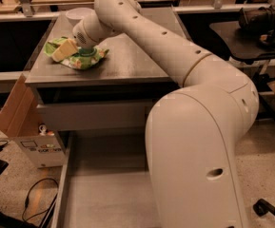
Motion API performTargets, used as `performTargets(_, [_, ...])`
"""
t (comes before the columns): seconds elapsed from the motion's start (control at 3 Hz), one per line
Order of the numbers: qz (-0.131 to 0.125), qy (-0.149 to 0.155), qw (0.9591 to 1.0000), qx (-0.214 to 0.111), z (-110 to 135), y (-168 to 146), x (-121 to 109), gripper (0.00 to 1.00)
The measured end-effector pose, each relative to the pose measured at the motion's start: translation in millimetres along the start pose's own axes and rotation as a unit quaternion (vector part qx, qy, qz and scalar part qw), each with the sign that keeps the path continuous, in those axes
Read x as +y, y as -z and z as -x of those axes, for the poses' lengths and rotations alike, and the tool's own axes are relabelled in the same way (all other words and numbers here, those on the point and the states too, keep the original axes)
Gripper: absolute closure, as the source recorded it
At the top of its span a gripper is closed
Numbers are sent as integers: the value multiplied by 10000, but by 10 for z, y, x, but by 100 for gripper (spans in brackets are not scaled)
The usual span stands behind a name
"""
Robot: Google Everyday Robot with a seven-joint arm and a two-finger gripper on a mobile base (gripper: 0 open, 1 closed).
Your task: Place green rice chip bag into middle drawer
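The robot's big cream arm (184, 70) reached across to the upper left of the frame, where its hand (63, 50) sat low over the dark bench (127, 61). The hand was right on the left part of the green rice chip bag (87, 60), touching it as far as I could see (whether it had actually clenched on the bag or was only resting there, I could not tell). The bag lay crumpled on the bench top, near its left front corner. Just behind it, toward the top of the frame, stood a white bowl (77, 14). Below the bench top a plain grey drawer front (94, 115) was closed. Lower down, the middle drawer (103, 198) stood pulled out at the bottom of the frame, well apart from the bag. A cardboard box (13, 109) leaned at the left.
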State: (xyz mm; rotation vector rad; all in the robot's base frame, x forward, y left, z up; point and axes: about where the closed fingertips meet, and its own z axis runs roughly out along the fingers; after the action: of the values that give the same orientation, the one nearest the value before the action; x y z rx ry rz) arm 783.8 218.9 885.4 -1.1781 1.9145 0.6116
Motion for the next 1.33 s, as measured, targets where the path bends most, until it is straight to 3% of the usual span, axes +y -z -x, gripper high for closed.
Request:
performTargets(0.33, [18,140,9997,-180,83,-626,-127,47])
performTargets(0.67, [47,302,9993,-210,92,-839,-202,70])
performTargets(1.0, [47,302,9993,-210,165,-788,-202,93])
performTargets(1.33, [47,302,9993,-210,223,-748,-202,100])
